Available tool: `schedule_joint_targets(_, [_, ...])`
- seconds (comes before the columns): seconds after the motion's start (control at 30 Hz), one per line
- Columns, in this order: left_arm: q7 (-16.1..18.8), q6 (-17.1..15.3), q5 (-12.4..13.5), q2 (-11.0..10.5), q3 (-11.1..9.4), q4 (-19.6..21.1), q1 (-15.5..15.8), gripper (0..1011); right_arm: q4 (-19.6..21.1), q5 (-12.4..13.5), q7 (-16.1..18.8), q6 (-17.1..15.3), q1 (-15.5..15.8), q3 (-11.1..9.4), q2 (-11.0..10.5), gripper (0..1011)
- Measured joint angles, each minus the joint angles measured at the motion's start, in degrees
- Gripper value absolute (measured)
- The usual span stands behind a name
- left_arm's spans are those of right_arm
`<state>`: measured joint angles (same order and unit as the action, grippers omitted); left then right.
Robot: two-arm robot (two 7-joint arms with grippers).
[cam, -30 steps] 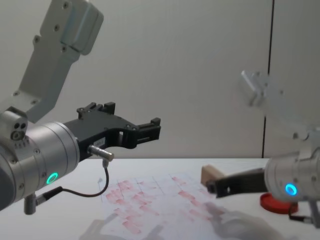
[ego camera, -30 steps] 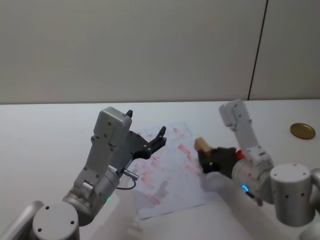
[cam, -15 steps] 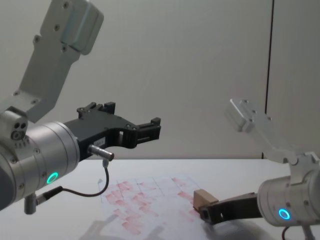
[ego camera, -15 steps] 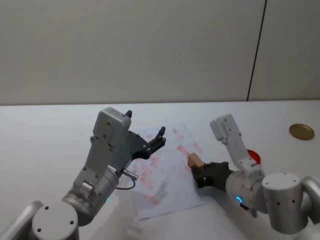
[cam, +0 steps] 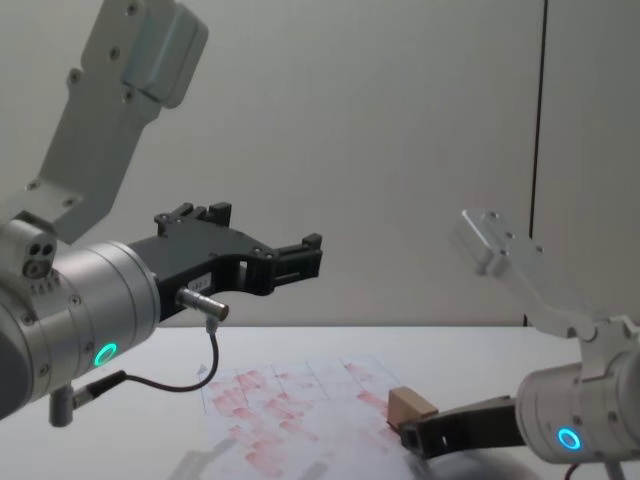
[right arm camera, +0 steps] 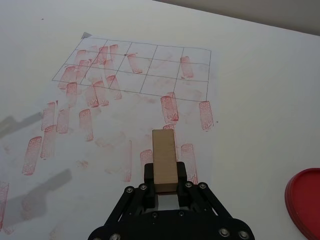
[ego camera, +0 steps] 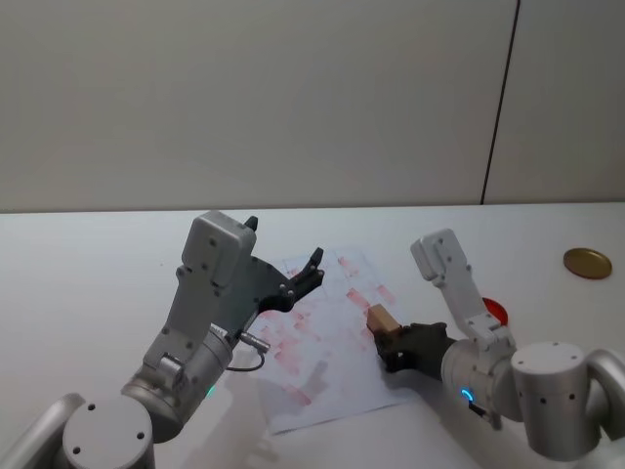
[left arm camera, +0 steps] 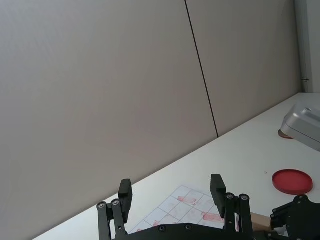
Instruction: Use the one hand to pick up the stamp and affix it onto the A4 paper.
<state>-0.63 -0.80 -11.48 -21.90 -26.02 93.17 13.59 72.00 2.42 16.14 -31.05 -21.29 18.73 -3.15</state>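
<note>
Closest in, on the right, the right pincer point(right arm camera: 165, 182) is low over the tabletop point(ego camera: 88, 264), blue ring lit, jaws closed narrowly on the stamp point(right arm camera: 164, 157). It grips one end of the block between its two tips, and the rest juts out forward, clear. The stamp sits over the right part of the paper point(ego camera: 337, 376), among the red prints just beside the right edge. From the chest view it looks very low, but I cannot tell whether its face is touching the sheet. This reads as the pressing step, with the pick-up done. On handling: it is a plain wooden block, so light, stiff and in no danger from a firm squeeze. The sides look smooth, though, so it may twist in the jaws if the push goes down off-square. The hold across the two long sides suits it, with the inked face kept free. The paper is the delicate one: thin, loose on the tabletop and likely to slide or lift with a sticky stamp. Farther in and to the left, the left pincer point(ego camera: 284, 242) hangs above the sheet's far left part, green ring lit, jaws spread wide and holding nothing. To the right of the paper lies the red ink pad point(ego camera: 493, 311), and far right, well apart, a gold disc point(ego camera: 588, 262).
</note>
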Motion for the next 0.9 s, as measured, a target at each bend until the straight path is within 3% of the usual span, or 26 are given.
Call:
schedule_joint_targets(0.37, [0.0, 0.0, 0.0, 0.0, 0.0, 0.0, 0.0, 993, -0.15, 0.35, -0.17, 0.0, 0.08, -0.17, -0.1, 229])
schedule_joint_targets(0.9, [0.0, 0.0, 0.0, 0.0, 0.0, 0.0, 0.0, 993, 6.69, 0.25, -2.53, 3.06, 1.76, -0.67, -1.16, 232])
